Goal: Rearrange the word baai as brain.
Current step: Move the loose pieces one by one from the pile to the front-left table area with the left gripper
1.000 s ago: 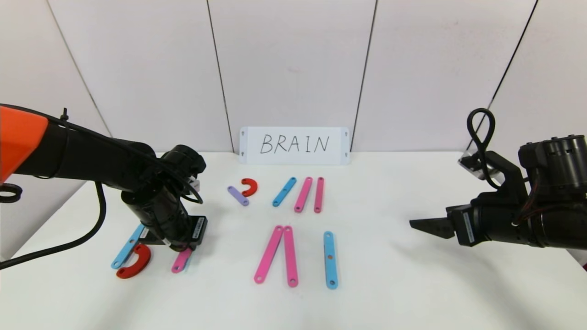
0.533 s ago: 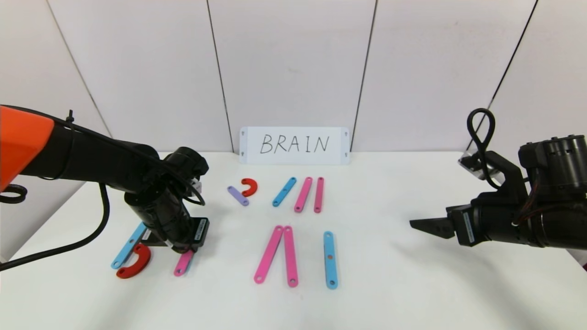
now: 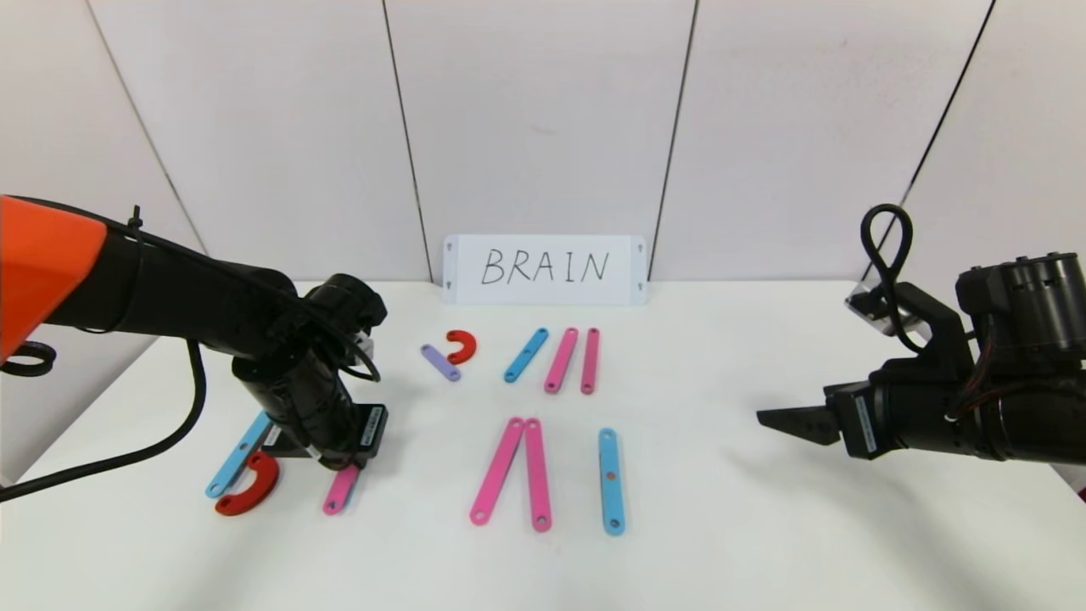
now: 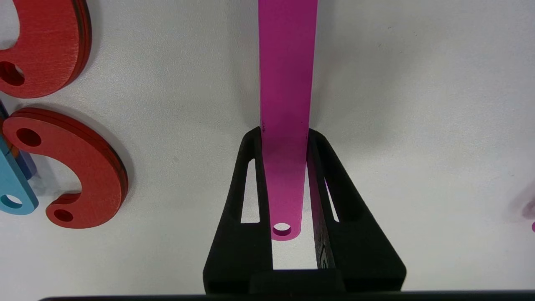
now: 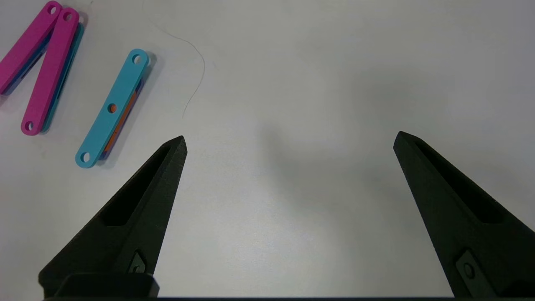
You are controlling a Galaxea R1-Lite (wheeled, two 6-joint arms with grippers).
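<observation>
The white card standing against the back wall carries 1 handwritten word in black capitals: "BRAIN". Small labels on both gripper housings are too small to read. No other legible text, number or brand is visible.

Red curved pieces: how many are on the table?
3. One lies at the back beside the lilac strip, the red curve. Two sit near the left hand: one and another, the second hidden behind the arm in the head view.

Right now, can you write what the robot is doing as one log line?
left gripper: jaws shut on pink strip, at table | right gripper: jaws open, holding nothing, hovering | red curve: beside strip
</observation>
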